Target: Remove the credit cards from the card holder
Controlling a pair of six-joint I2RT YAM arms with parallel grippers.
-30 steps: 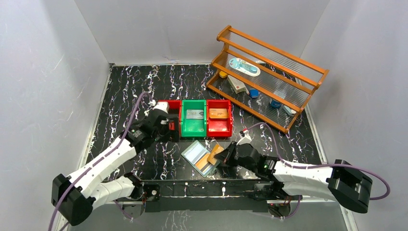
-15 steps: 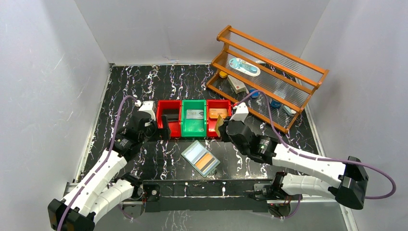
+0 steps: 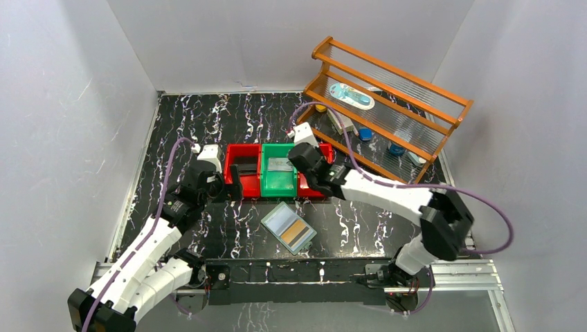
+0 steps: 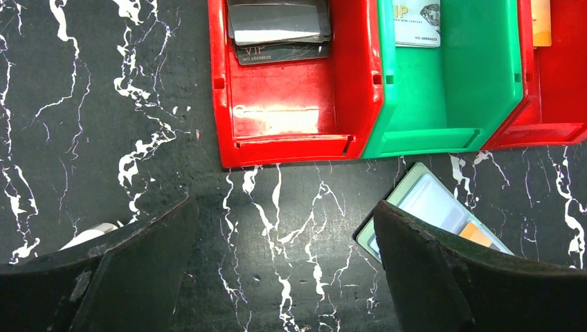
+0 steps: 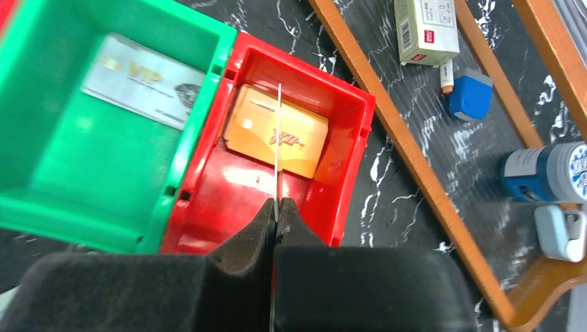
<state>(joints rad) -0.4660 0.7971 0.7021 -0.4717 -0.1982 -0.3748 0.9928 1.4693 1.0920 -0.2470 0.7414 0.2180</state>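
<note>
Red plastic walls enclose the right bin [image 5: 353, 152]. Over it the right fingers [image 5: 287, 228], pressed together, pinch a thin card [image 5: 278, 117] upright and edge-on. Its colour cannot be told. The left fingers [image 4: 429, 277] stand spread and empty over the tabletop [image 4: 104, 104], in front of the left red bin [image 4: 291, 117]. The card holder [image 3: 289, 227] lies open on the tabletop near the bins, apart from both arms, with an orange card [image 3: 297, 230] in one sleeve.

Hazards:
- An upright card released here is likely to strike the bin wall or the orange card [image 5: 304, 142] lying in the bin, then lean or tip out.
- Pulling the sleeved card is likely to drag the unrestrained holder.

Legible text:
- "VIP" appears on the orange card in the bin, on the silvery card [image 5: 142, 79] in the green bin [image 5: 69, 159], and on a dark card [image 4: 280, 52] in the left red bin.
- The "NO." line on the dark card is too small to read reliably.
- The white box [image 5: 426, 31] on the wooden rack [image 5: 396, 131] carries a barcode. Its print is illegible.
</note>
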